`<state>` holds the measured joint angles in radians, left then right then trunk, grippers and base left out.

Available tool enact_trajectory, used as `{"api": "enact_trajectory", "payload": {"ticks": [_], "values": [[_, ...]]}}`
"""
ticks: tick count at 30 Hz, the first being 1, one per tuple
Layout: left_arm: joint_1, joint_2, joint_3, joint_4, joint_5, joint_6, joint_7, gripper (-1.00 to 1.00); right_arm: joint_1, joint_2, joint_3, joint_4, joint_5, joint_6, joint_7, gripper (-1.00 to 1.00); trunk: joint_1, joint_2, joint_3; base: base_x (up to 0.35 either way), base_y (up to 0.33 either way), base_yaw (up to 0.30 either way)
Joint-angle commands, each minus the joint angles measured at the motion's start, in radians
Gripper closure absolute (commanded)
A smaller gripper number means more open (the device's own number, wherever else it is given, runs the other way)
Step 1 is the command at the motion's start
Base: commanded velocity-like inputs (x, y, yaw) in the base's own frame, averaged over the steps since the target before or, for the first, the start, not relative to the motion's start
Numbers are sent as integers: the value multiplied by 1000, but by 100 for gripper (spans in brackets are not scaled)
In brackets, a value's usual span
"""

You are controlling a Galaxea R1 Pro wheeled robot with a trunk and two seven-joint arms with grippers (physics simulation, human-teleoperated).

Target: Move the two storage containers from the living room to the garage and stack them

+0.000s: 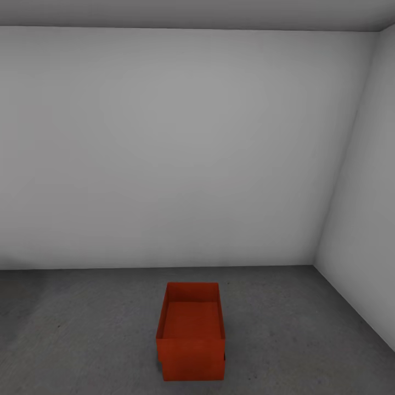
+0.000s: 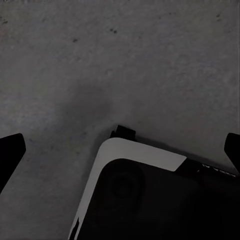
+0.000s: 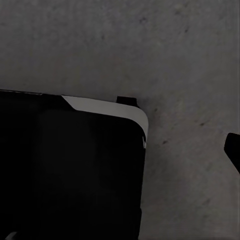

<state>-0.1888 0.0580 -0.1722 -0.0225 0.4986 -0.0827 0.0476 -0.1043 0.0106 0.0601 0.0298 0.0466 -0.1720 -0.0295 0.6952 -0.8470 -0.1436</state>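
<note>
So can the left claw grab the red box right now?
Probably not yet. The storage container sits alone on the floor out in front, with nothing blocking it, but the left claw is open and pointing down at bare concrete beside the robot's base, so the arm must reach forward first.

Container [image 1: 191, 334] likely matt plastic; floor [image 1: 82, 329] rough concrete.

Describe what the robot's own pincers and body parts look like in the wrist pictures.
In the left wrist view, the left pincer's fingertips are plain black, blunt wedges at the picture's edges. One black fingertip of the right pincer shows in the right wrist view. Below both sits the robot's base: a black body with a rounded white corner trim, over the grey concrete floor. No cables or readable markings show.
</note>
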Motion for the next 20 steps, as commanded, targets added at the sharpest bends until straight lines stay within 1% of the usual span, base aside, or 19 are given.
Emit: {"api": "enact_trajectory", "payload": {"ticks": [1,7,20], "values": [[-1,0,-9,-1,7,-2,3,-100,-2,0,6,3,5,-4,-5,-100,0,-1,-1,0,0,0],[-1,-1,-7,0,6,-3,3,-100,-2,4,5,-1,17,-2,-9,-100,0,-1,-1,0,0,0],[-1,-1,-8,-1,6,-3,3,-100,-2,5,5,-2,18,-4,-9,-100,0,-1,-1,0,0,0]]}}
